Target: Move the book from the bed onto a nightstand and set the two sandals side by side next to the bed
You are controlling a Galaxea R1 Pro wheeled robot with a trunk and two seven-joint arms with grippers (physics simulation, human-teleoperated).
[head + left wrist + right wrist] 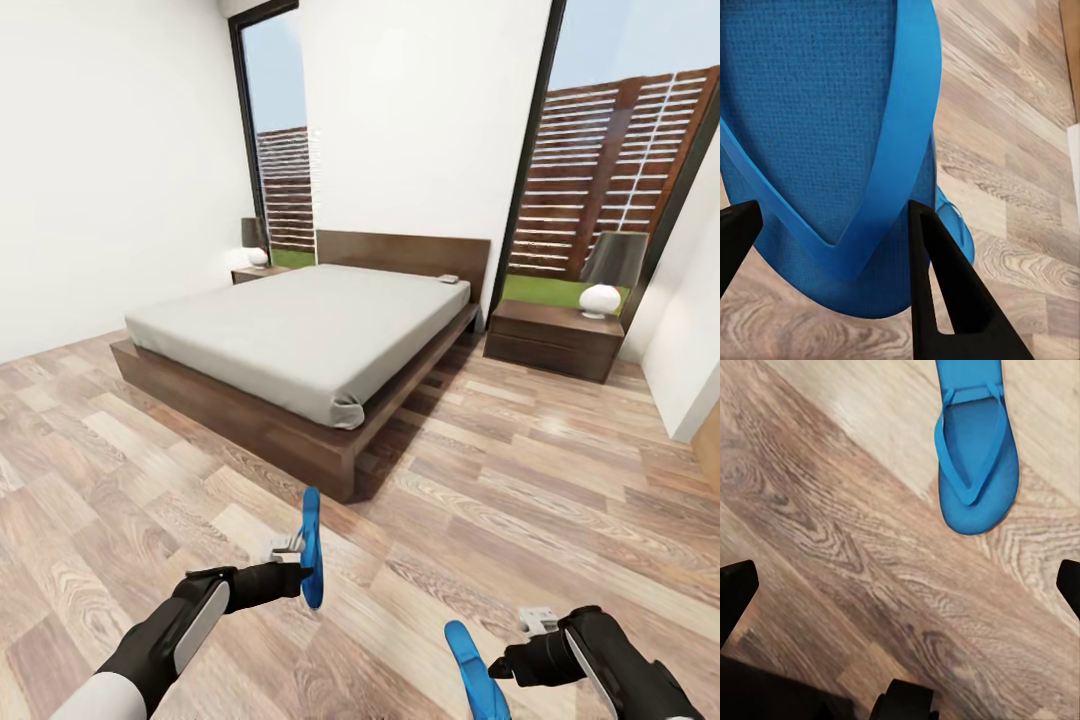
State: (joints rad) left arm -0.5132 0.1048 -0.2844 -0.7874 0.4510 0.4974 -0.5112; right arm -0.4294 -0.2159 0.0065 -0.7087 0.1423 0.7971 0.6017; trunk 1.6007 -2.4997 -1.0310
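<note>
Wood-plank bedroom floor stretches to the bed (300,330), where the book (449,279) still lies by the headboard; left gripper (300,575) clamps one sandal (312,548), right gripper (505,668), seemingly open, has another sandal (475,672) just beside it, neither placed.

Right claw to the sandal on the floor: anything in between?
Nothing. Bare wood floor separates the open right claw from the blue sandal lying ahead of it, as the right wrist view shows.
</note>
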